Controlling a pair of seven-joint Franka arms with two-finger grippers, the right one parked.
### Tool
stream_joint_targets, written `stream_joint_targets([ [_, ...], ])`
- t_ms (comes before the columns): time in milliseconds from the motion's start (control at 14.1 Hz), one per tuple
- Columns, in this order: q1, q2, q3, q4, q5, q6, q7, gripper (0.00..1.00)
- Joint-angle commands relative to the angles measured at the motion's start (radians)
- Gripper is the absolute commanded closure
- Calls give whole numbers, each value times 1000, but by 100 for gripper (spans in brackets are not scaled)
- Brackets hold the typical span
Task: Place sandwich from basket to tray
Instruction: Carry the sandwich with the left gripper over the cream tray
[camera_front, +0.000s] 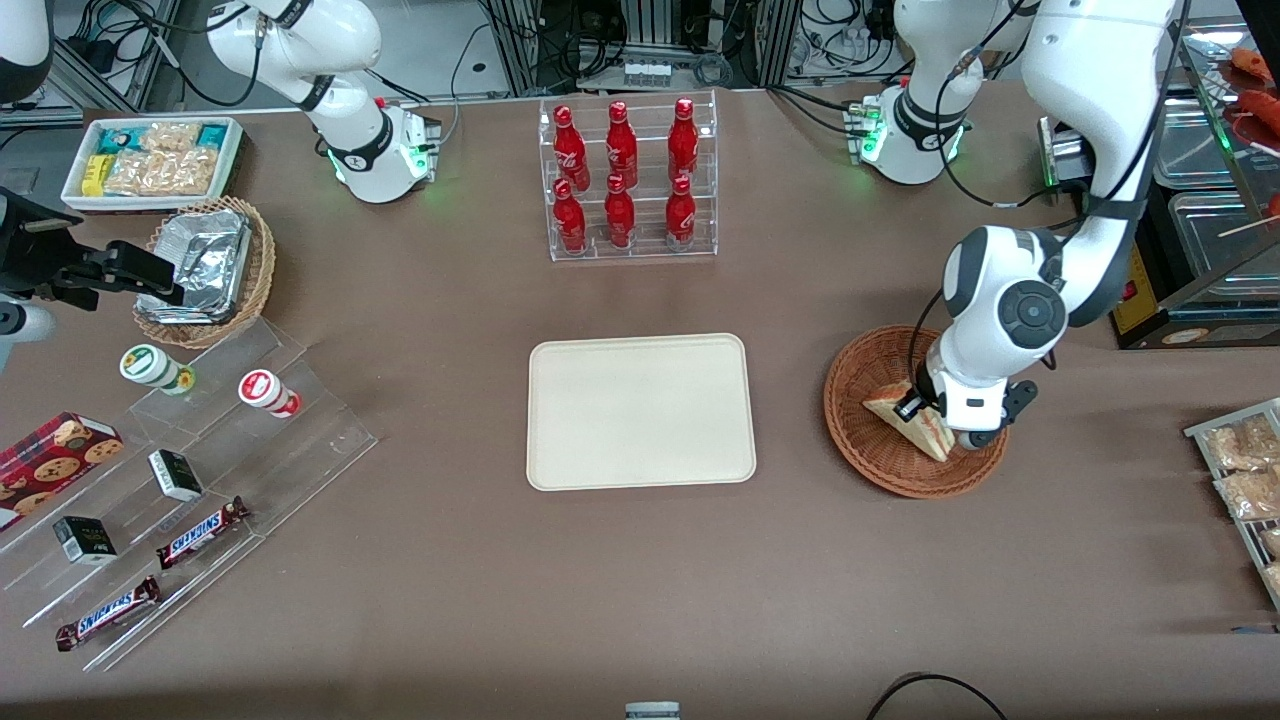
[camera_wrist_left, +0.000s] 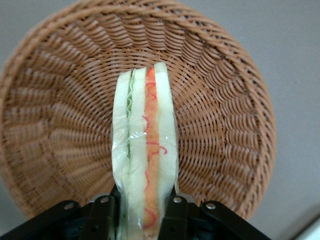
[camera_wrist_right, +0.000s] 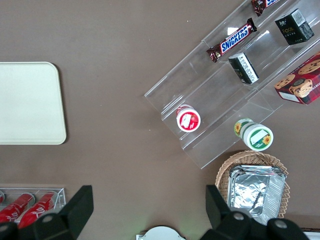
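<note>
Sandwich gripped in the basket
End effector (camera_wrist_left: 145, 210) pinches the soft, crushable sandwich (camera_wrist_left: 145, 150) across its bread faces, inside the basket (camera_front: 860, 380).

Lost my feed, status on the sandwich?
Gripper shut on sandwich, over basket. Tray bare. Nothing in the way.

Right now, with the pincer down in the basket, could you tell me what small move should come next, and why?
Probably a short straight lift. The pincer looks closed on the sandwich, a finger pressed against each bread face, while the wedge is still low inside the basket. Raising it above the rim first should let it travel to the tray without snagging.
</note>
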Motion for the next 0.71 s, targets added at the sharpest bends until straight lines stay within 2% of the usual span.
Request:
stream_joint_targets([
  [0,-54,-30,6,190,4,-223,-4,100],
  [142,-103,-1,6,349,4,-326,-10,100],
  [354,-183,112,8,613,-2,-500,-13,100],
  [638,-345,201,8,737,0,-496,-4,100],
])
